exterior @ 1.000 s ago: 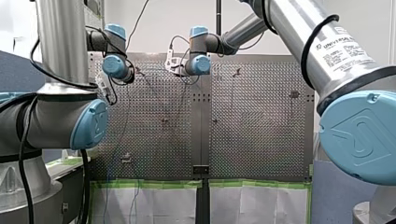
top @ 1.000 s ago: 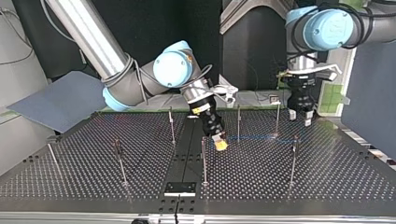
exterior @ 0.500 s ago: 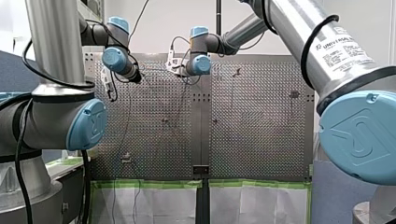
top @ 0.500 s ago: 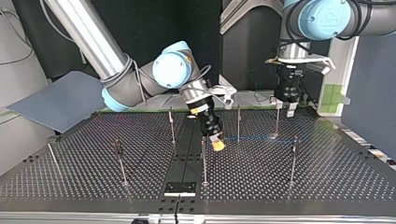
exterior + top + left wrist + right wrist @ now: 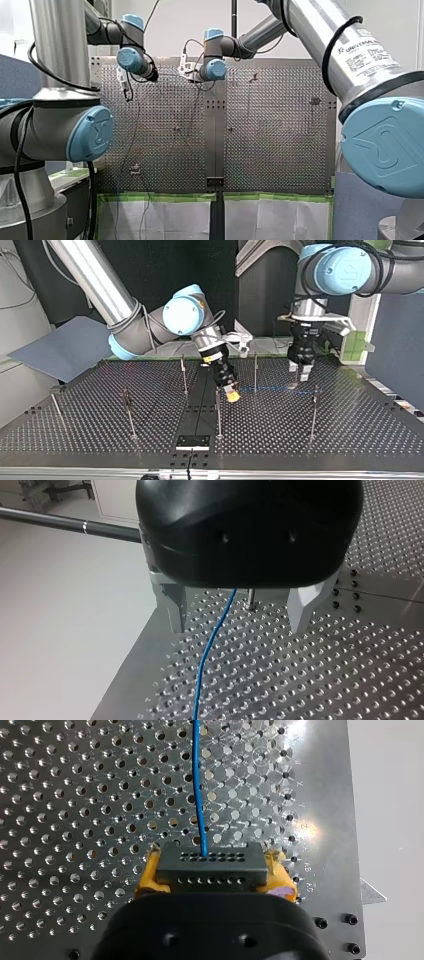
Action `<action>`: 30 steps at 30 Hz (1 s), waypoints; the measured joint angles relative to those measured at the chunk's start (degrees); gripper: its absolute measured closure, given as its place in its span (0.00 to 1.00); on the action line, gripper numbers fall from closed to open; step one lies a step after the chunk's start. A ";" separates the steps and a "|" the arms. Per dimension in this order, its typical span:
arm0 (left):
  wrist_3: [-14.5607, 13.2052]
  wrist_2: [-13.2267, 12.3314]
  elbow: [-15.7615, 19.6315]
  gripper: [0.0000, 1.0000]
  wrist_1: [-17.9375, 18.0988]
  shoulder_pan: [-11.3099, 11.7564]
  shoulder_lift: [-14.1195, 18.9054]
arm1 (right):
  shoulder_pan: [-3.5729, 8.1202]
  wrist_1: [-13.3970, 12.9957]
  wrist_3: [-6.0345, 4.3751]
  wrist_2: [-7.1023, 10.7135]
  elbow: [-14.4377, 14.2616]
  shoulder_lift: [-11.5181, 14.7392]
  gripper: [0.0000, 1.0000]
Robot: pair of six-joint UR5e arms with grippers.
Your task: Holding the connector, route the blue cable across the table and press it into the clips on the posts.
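A dark grey connector (image 5: 210, 866) sits clamped between the yellow pads (image 5: 148, 876) of my right gripper (image 5: 215, 876), which is shut on it. The blue cable (image 5: 198, 785) leaves the connector and runs away over the perforated table (image 5: 75, 820). In the top view my right gripper (image 5: 231, 394) hangs low near the table's middle, and the blue cable (image 5: 272, 388) stretches from it toward the view's right. My left gripper (image 5: 240, 625) is open, straddling the blue cable (image 5: 212, 640) without touching it, with a post (image 5: 250, 600) just ahead. The top view shows my left gripper (image 5: 300, 371) above the cable's far end.
Several thin clip posts stand on the table, among them a post (image 5: 255, 371) by the cable, a post (image 5: 218, 412) just in front of my right gripper and a post (image 5: 313, 412) at the top view's right. A black plate (image 5: 192, 441) lies at the near edge.
My left arm has swung toward the top view's left and risen a little. My right gripper, still holding the connector, has barely shifted.
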State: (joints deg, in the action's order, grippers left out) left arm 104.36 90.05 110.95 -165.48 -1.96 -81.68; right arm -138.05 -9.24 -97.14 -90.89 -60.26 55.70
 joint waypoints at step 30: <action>-0.86 3.76 -11.07 0.01 7.31 -2.16 -12.64 | 0.03 -0.05 0.00 -0.05 0.08 0.00 1.00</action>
State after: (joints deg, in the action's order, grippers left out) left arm 103.50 93.81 99.89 -158.17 -4.12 -94.32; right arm -138.02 -9.29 -97.14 -90.94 -60.17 55.70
